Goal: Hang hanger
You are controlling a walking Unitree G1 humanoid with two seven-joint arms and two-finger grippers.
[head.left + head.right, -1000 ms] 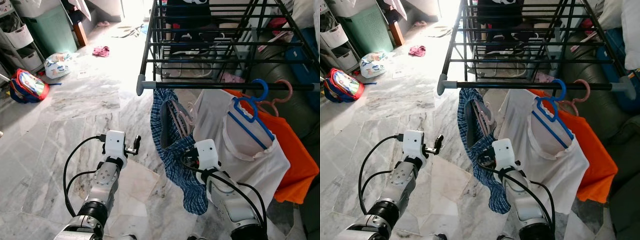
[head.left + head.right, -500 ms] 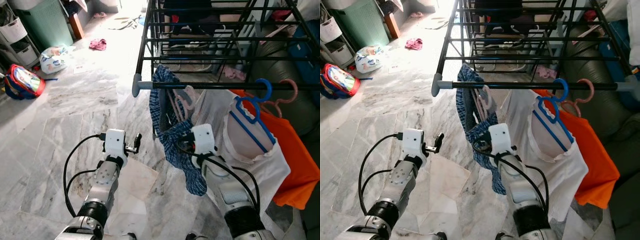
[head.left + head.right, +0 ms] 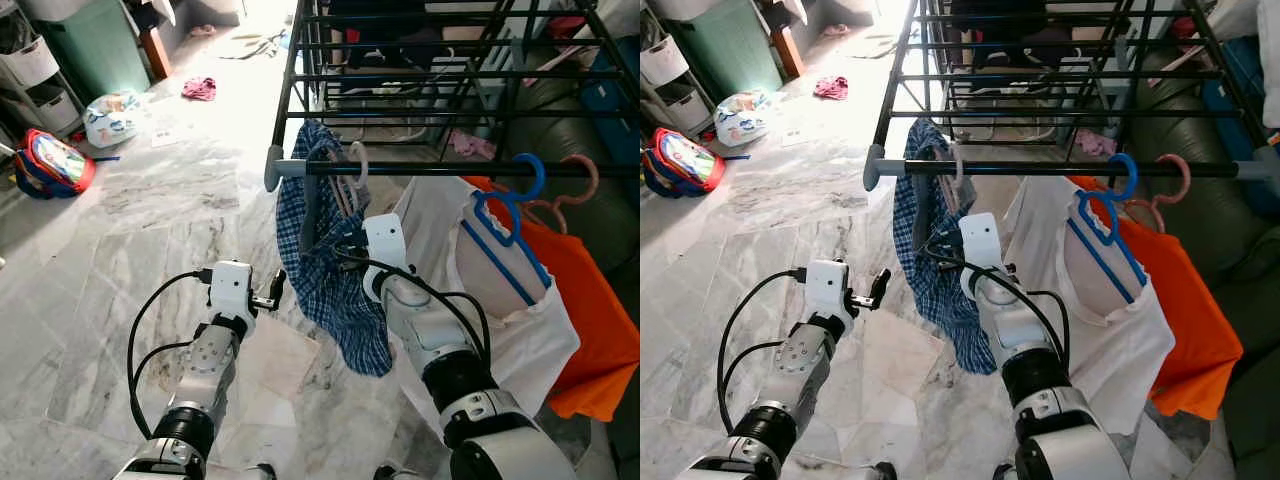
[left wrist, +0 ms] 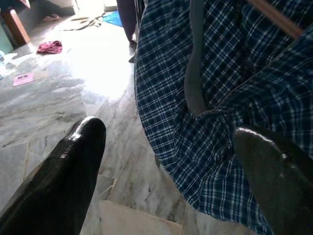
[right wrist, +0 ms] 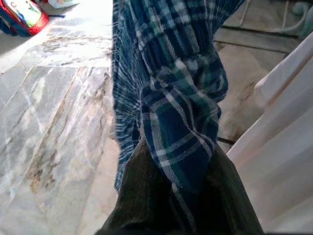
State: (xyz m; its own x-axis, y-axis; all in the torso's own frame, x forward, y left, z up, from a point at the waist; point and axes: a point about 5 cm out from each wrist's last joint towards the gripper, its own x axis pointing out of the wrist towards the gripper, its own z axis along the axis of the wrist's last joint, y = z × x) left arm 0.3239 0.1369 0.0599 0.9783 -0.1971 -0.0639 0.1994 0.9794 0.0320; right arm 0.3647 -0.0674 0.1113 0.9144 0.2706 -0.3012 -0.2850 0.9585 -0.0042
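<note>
R gripper (image 3: 345, 243) is shut tight on the checked shirt (image 3: 325, 270). Its pink hanger (image 3: 357, 170) hooks the rack bar (image 3: 450, 169) near the bar's L end. L gripper (image 3: 272, 290) is wide open w/ nothing in it. Letting go too fast could slide it off.

A red backpack (image 3: 55, 165) lies beside a green bin (image 3: 95, 45).
</note>
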